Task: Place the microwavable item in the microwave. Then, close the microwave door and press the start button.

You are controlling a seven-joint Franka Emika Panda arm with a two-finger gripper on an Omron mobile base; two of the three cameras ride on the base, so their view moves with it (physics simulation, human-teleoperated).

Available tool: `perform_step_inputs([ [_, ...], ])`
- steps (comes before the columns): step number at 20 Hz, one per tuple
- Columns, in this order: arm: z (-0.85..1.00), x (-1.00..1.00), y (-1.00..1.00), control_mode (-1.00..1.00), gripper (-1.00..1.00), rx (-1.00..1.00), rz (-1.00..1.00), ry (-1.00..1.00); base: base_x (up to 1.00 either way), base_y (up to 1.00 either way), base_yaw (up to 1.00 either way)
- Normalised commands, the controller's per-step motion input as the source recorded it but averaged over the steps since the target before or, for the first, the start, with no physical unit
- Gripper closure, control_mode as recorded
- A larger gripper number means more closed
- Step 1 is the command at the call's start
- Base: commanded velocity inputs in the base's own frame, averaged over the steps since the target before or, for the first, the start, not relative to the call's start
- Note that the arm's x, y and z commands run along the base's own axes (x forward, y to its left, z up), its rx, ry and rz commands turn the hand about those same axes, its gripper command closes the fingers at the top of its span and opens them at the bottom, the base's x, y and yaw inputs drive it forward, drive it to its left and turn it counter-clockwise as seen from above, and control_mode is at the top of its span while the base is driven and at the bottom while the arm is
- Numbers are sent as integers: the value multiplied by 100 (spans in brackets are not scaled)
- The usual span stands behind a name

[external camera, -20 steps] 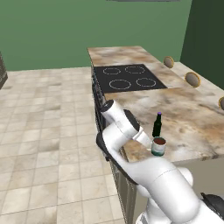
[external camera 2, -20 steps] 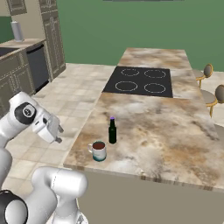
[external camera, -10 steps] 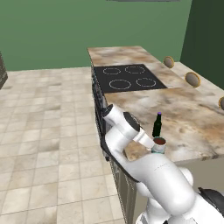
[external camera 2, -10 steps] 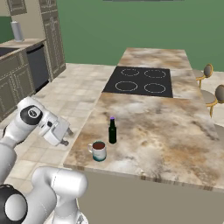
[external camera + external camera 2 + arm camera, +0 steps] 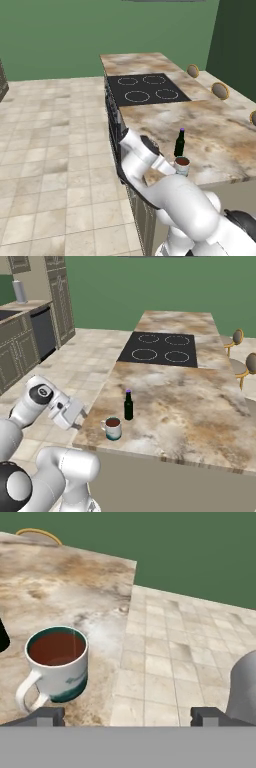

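From the left base view, the mug (image 5: 182, 165) stands near the front edge of the marble counter (image 5: 215, 130), with the bottle (image 5: 179, 143) just behind it. The arm's wrist reaches toward the mug from the left, and the gripper itself seems hidden behind the forearm there.

From the right base view, the gripper (image 5: 81, 417) hangs off the counter's (image 5: 175, 401) left edge, level with the mug (image 5: 113, 428) and apart from it. The bottle (image 5: 128, 405) stands just beyond the mug, and the cooktop (image 5: 160, 348) lies farther back.

In the hand view, the mug (image 5: 56, 668) sits at the left, full of brown liquid, its handle turned toward the lower left. The two fingertips (image 5: 46, 716) stand wide apart with nothing between them, so the gripper (image 5: 128, 717) is released. The counter (image 5: 60, 582) ends beside tiled floor (image 5: 175, 657).
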Motion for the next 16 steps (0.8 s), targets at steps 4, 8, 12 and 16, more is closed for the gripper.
perform_step_inputs([
  [4, -5, 1, -24, -100, -100, 0, 0, -4, 0, 0, 0],
  [8, 0, 20, -11, -100, -100, 0, 0, -2, 0, 0, 0],
  [12, -5, 25, -3, -100, -100, 0, 0, 0, 0, 0, 0],
  [16, -21, 35, 0, -100, -100, 0, 0, 0, 0, 0, 0],
])
